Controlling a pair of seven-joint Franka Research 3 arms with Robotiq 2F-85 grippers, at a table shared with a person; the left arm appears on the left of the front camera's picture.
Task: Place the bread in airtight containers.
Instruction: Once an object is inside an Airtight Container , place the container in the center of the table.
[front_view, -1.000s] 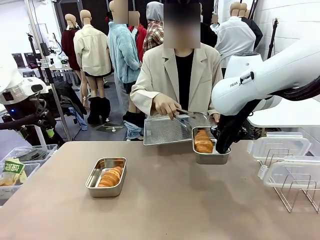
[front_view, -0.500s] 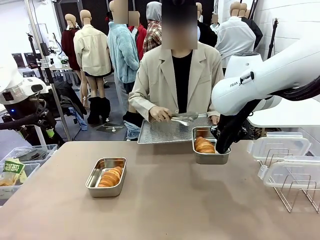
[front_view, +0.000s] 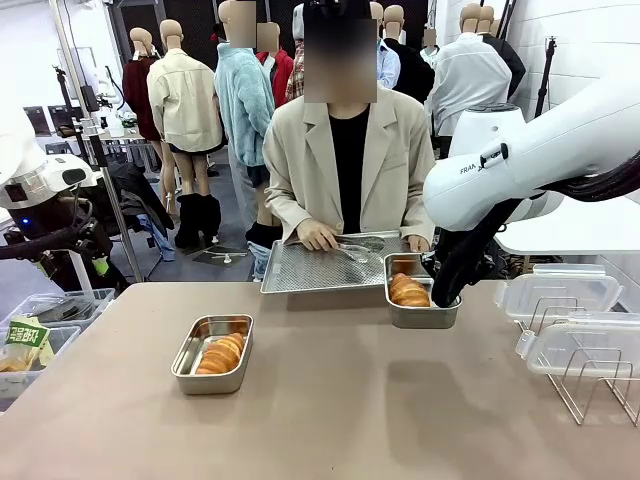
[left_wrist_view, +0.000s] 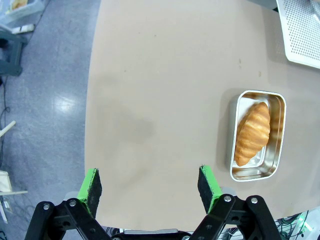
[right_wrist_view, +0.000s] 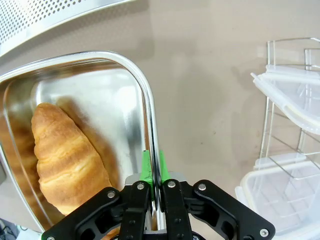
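A thin pinch is all the right gripper (right_wrist_view: 151, 167) has on the far tray (right_wrist_view: 150, 100), so a pull or lift could tip it, slip the rim free, or spill the roll (right_wrist_view: 65, 160) inside. Its fingers (right_wrist_view: 145, 165) are closed tight on that rim, one pad inside the wall and one outside. The left gripper (left_wrist_view: 150, 185) hangs wide open over bare table, holding nothing. The near tray (left_wrist_view: 232, 150) with a second roll (left_wrist_view: 253, 132) lies off to one side. The lids (front_view: 560, 288), seemingly two, rest on the rack (front_view: 580, 395).
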